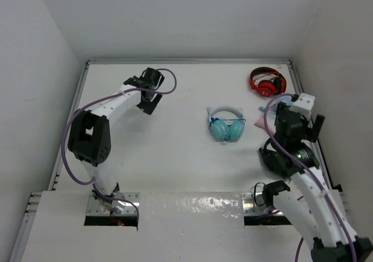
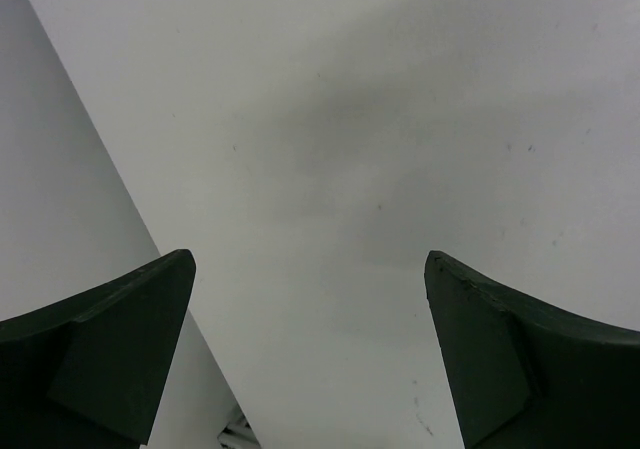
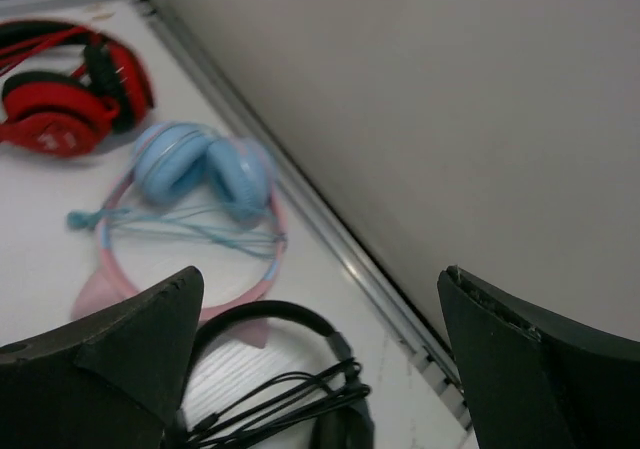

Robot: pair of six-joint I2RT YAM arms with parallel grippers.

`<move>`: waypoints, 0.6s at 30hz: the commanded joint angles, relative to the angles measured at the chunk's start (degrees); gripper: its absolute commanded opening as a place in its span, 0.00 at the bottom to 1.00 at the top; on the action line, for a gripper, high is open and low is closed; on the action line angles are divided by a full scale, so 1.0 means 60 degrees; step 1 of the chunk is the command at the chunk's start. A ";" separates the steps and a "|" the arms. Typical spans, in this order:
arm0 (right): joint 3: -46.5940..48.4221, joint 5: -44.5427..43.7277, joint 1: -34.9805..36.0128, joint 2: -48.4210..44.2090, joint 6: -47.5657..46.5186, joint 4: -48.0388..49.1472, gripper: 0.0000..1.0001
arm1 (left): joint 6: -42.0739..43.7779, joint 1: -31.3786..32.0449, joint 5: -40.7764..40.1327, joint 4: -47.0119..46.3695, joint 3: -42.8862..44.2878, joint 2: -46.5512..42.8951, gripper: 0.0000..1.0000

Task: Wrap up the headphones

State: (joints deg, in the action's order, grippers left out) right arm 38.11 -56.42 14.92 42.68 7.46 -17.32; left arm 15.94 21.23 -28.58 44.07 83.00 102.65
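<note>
The teal headphones (image 1: 226, 125) lie flat in the middle of the table, pale headband toward the back, with a thin dark cable across the round cups. They show only in the top view. My left gripper (image 1: 150, 102) is open and empty at the back left, well away from them; its wrist view (image 2: 310, 259) shows only bare white surface between the fingers. My right gripper (image 1: 300, 131) is open and empty near the right wall, to the right of the teal headphones; in its wrist view (image 3: 320, 274) the black headphones show between the fingers, well below them.
Red headphones (image 1: 266, 81) (image 3: 60, 99) lie at the back right. Sky-blue headphones with pink trim (image 3: 195, 184) and black headphones with a bundled cable (image 3: 290, 389) lie by the right wall rail (image 3: 340, 249), under my right gripper. White walls enclose the table.
</note>
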 commanded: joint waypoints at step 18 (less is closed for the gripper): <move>-0.0184 -0.1609 -0.0201 -0.2017 -0.0926 -0.0017 0.99 | -0.0504 0.0050 0.0236 -0.0168 -0.0562 -0.0380 0.97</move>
State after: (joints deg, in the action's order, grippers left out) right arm 34.74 -61.01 13.67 28.77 -1.54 -22.96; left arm 13.96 21.04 -28.14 43.48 77.89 101.86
